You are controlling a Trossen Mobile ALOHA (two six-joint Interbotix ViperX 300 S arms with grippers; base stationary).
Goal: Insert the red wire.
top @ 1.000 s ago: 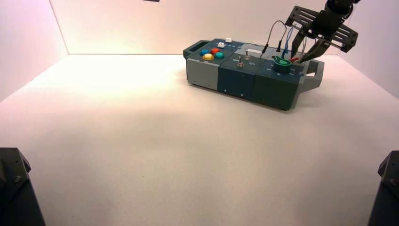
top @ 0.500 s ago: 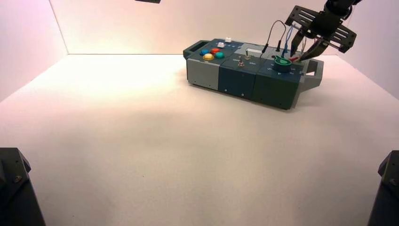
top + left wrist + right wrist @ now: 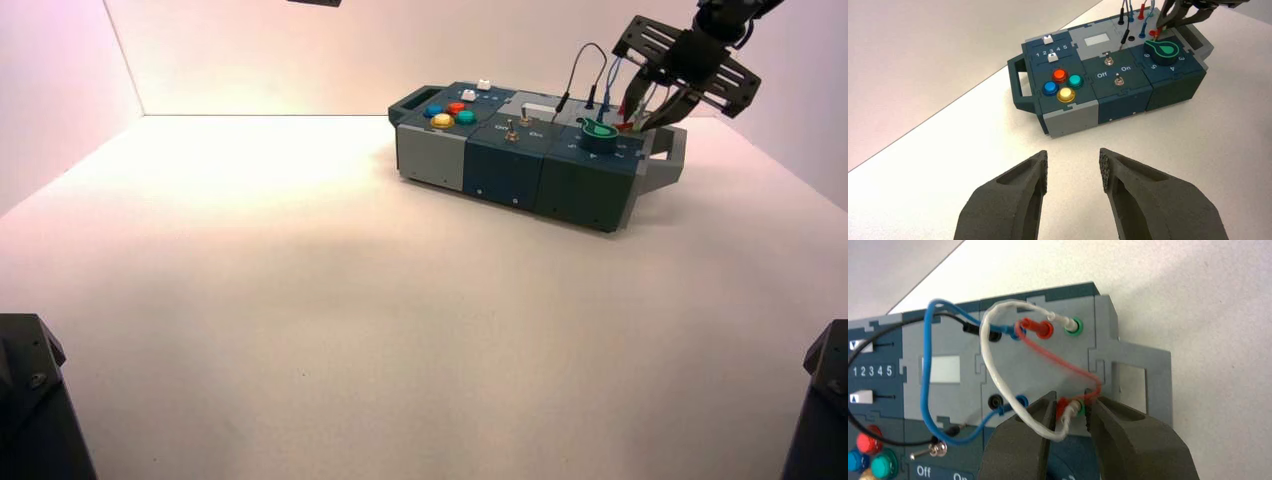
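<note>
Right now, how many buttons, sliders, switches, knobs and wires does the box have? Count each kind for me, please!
Buttons: 4
Sliders: 2
Switches: 2
Knob: 1
Wires: 4 (red wire, blue wire, white wire, black wire)
Total: 13

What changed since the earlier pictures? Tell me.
The right gripper has shifted slightly right over the box's right end, and more of the red wire shows beside it. The box, buttons and black lead look unchanged. The left gripper hovers over the table.
</note>
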